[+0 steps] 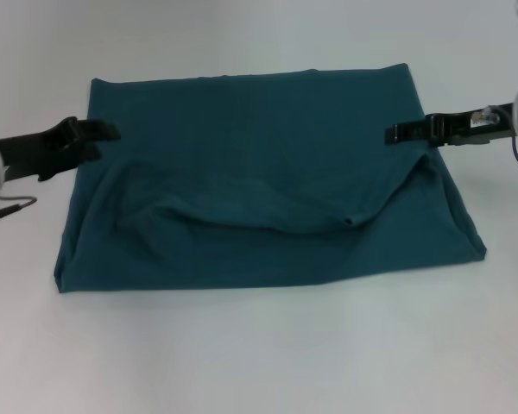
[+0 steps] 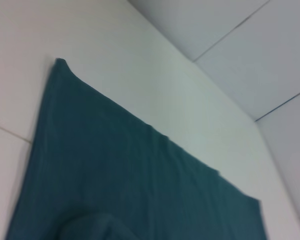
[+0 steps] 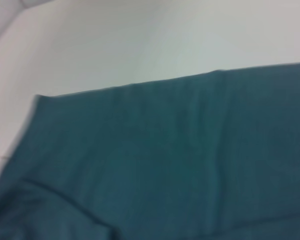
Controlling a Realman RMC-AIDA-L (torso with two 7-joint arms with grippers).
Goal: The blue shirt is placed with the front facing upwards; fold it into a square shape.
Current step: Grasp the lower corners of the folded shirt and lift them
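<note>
Right, head view first: the blue shirt [image 1: 268, 181] lies on the white table [image 1: 259, 354] already folded into a rough rectangle, plain teal side up, no lettering showing. A folded layer with a curved hem sags across the middle, so I judge the sleeves or sides are tucked in and at least one more fold is needed to square it. My left gripper [image 1: 102, 131] sits at the shirt's left edge near the far corner; fingers look partly open, but I cannot tell if cloth is pinched between them. My right gripper [image 1: 395, 134] sits at the right edge, mirror position, tips against the fabric; cannot tell its state. Both placed symmetrically, I judge, so the two sides lift or release evenly.

Left wrist view: only the shirt [image 2: 115, 175] spread flat on the table [image 2: 140, 60], both far corners visible, a raised fold near the frame edge. No fingers shown.

Right wrist view: shirt [image 3: 180, 160] again, far edge straight against the table [image 3: 140, 40], a seam crossing one corner. No fingers shown.
</note>
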